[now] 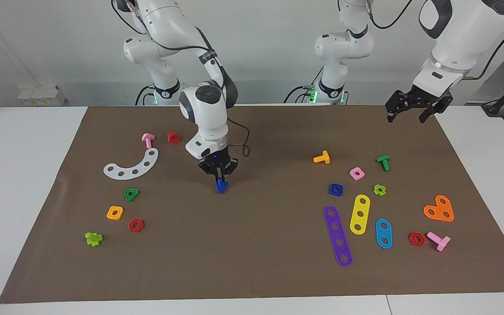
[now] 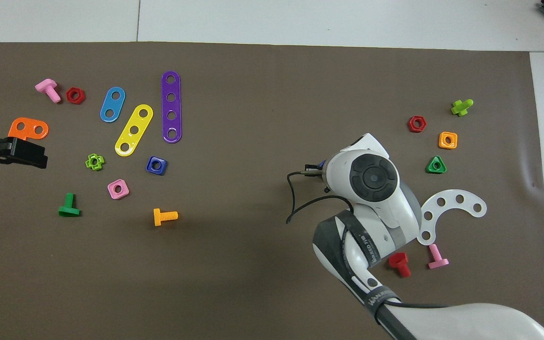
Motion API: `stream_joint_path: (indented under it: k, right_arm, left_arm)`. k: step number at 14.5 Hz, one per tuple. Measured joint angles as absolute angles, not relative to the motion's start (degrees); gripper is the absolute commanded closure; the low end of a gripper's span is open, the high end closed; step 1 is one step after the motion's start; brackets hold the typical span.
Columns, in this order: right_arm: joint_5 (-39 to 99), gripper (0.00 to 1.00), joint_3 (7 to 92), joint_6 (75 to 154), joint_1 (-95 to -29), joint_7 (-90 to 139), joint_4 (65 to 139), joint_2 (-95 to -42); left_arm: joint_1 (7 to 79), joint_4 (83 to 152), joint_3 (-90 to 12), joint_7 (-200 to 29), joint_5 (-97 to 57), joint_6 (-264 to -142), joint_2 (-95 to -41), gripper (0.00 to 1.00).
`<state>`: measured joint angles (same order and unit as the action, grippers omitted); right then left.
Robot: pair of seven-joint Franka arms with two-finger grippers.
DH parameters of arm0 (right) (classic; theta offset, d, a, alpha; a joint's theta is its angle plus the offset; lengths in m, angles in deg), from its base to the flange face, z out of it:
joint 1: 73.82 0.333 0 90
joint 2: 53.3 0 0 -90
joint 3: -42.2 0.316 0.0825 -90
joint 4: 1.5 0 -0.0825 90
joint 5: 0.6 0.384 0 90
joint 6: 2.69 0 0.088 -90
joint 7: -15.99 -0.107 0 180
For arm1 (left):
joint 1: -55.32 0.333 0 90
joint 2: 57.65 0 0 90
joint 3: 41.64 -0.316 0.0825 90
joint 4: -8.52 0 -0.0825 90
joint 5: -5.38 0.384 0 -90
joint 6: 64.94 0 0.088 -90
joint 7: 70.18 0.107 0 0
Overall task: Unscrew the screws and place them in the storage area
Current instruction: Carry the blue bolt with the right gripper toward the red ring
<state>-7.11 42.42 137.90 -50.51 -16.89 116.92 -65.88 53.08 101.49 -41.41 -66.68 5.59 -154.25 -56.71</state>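
My right gripper (image 1: 220, 179) is shut on a dark-blue screw (image 1: 222, 186) with a triangular head. It holds the screw just above the brown mat (image 1: 252, 245), over its middle part toward the right arm's end. In the overhead view the right arm's wrist (image 2: 373, 177) hides the gripper and the screw. My left gripper (image 1: 406, 116) is open and empty, raised over the mat at the left arm's end, near the orange plate. It also shows in the overhead view (image 2: 14, 151).
Toward the right arm's end lie a white curved plate (image 1: 131, 165), a pink screw (image 1: 148, 140), a red screw (image 1: 173, 137), several nuts and a lime screw (image 1: 93, 238). Toward the left arm's end lie a dark-blue square nut (image 1: 336, 189), flat strips, an orange plate (image 1: 439, 209) and more screws.
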Motion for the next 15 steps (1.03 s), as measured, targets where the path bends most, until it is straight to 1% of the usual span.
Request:
stream_joint_path:
  k: [3,6,9,15]
  right_arm:
    - [-7.16,1.00,42.37,137.86,-56.62,-11.25,119.84,-63.60]
    - [-7.17,1.00,42.36,137.86,-61.10,-8.58,121.99,-63.01]
    - [-7.22,1.00,42.37,137.87,-63.57,-8.29,123.33,-62.74]
    - [-7.29,1.00,42.38,137.87,-66.35,-7.14,123.58,-62.65]
  left_arm:
    - [53.38,102.61,-41.65,-65.70,5.59,-154.25,-56.56,0.00]
    - [53.38,102.83,-41.67,-65.54,5.60,-154.28,-56.33,0.00]
    - [53.44,103.09,-41.85,-65.54,5.60,-154.38,-56.17,0.00]
    - [53.48,103.44,-42.16,-65.62,5.60,-155.75,-55.96,0.00]
